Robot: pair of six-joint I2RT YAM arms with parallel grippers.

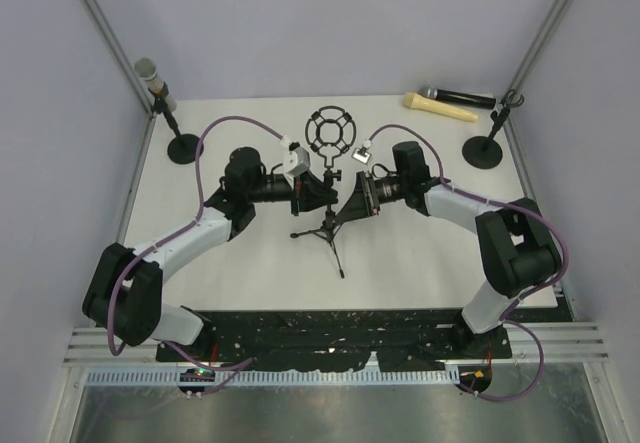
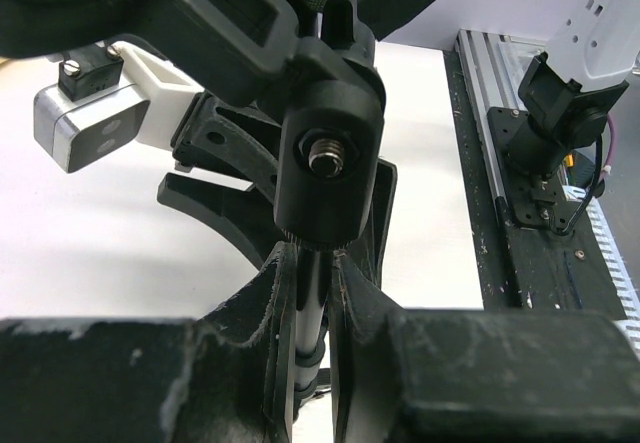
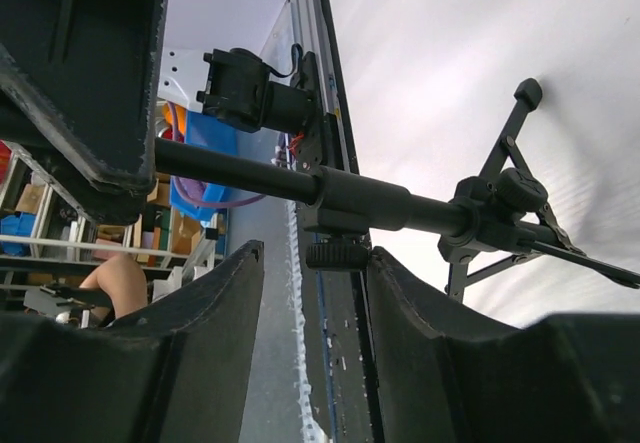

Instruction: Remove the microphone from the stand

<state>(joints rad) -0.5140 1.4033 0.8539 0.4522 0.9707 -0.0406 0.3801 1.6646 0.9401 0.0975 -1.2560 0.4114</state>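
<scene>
one black and one beige handheld microphone [image 1: 448, 103] lie on white surface [image 1: 420, 263] at far right, apart from every stand. black ring-shaped shock mount [image 1: 330, 131] atop small black tripod stand [image 1: 330, 231] looks empty. grey microphone [image 1: 150, 73] sits clipped on far-left round-base stand [image 1: 183, 148]. left fingers [image 2: 235, 333] clamped on tripod's thin pole [image 2: 308, 333]. right fingers [image 3: 215, 323] partly apart, straddling black clamp knob [image 3: 335, 254], gripping nothing. judgement: removal looks done at centre; grey one possibly left.

I count three microphones: grey-headed microphone [image 1: 148, 69] far left of the tripod stand [image 1: 328, 231]; beige microphone [image 1: 440, 107] and black microphone [image 1: 462, 96] far right of it. Stands, three: that tripod, left round-base stand [image 1: 183, 148], right round-base stand [image 1: 487, 151]. Shock mount [image 1: 330, 131], one.
</scene>
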